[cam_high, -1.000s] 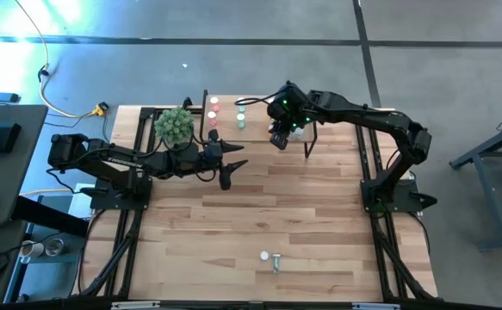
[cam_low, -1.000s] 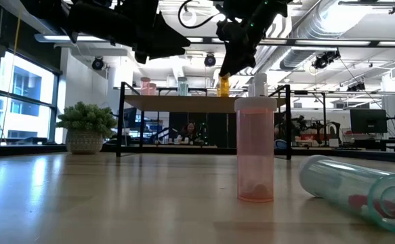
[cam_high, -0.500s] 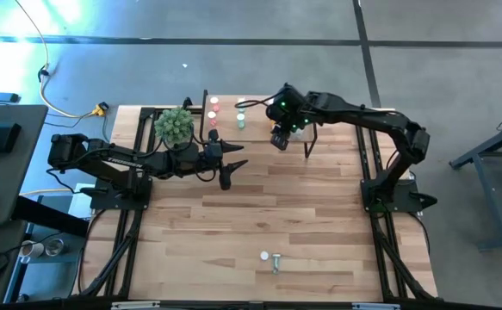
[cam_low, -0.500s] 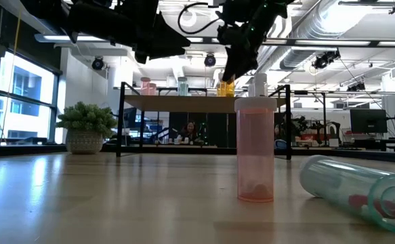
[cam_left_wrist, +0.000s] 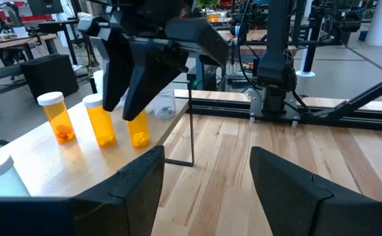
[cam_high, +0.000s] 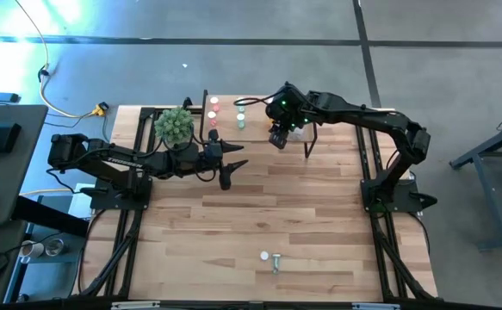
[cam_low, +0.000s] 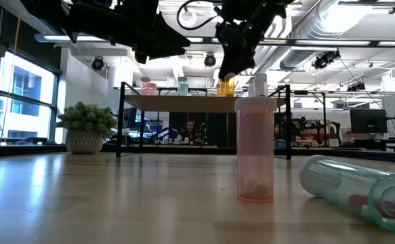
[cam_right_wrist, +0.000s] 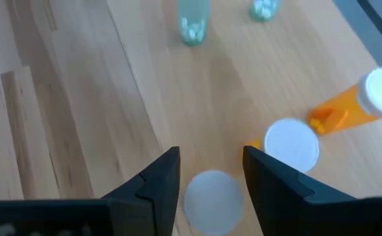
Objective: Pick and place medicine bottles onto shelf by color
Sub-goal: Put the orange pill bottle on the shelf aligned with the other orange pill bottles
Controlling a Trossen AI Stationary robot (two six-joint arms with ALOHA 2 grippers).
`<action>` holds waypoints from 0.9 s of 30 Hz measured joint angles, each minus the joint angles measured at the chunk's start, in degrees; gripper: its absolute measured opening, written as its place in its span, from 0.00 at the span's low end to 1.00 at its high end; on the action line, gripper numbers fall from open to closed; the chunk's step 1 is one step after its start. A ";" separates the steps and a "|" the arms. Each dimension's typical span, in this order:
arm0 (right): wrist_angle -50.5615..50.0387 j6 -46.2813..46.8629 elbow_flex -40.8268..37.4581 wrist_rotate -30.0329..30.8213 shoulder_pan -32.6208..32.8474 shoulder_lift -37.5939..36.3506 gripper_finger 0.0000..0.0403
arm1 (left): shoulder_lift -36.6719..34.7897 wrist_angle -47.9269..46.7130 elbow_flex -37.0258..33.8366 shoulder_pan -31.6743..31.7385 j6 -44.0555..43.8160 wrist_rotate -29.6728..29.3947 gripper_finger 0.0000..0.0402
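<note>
High view, slatted wooden table (cam_high: 233, 224) (grey floor around), right gripper (cam_high: 277, 136) released, left gripper (cam_high: 231, 161) spread.

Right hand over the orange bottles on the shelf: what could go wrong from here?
1. The right hand hangs open around the orange bottle closest to the shelf edge; a sideways pull-out could tip it off.
2. Two more orange bottles stand close beside it, so a knock might topple the row.
3. The left hand waits open over the table, near the shelf; the arms could crowd each other.

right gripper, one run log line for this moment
right gripper: open above orange bottle | bottle: upright on shelf | left gripper: open, waiting over table
</note>
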 joint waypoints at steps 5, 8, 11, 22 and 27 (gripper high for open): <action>1.04 0.00 0.04 -0.11 0.00 -0.02 0.39 | 0.00 0.00 0.00 0.00 -0.01 0.00 0.53; 0.54 0.00 0.69 -0.13 0.00 -0.02 0.39 | 0.00 0.00 0.00 0.00 -0.01 0.00 0.53; -0.08 0.01 2.71 -0.15 0.00 -0.11 0.39 | 0.00 0.00 0.00 0.00 0.01 0.00 0.53; -14.67 0.00 12.40 -0.15 0.02 -0.20 0.39 | 0.00 0.00 0.00 0.00 0.01 0.00 0.53; -19.35 -2.45 13.13 -0.13 0.02 -0.22 0.39 | 0.00 0.00 0.00 0.01 0.01 0.00 0.53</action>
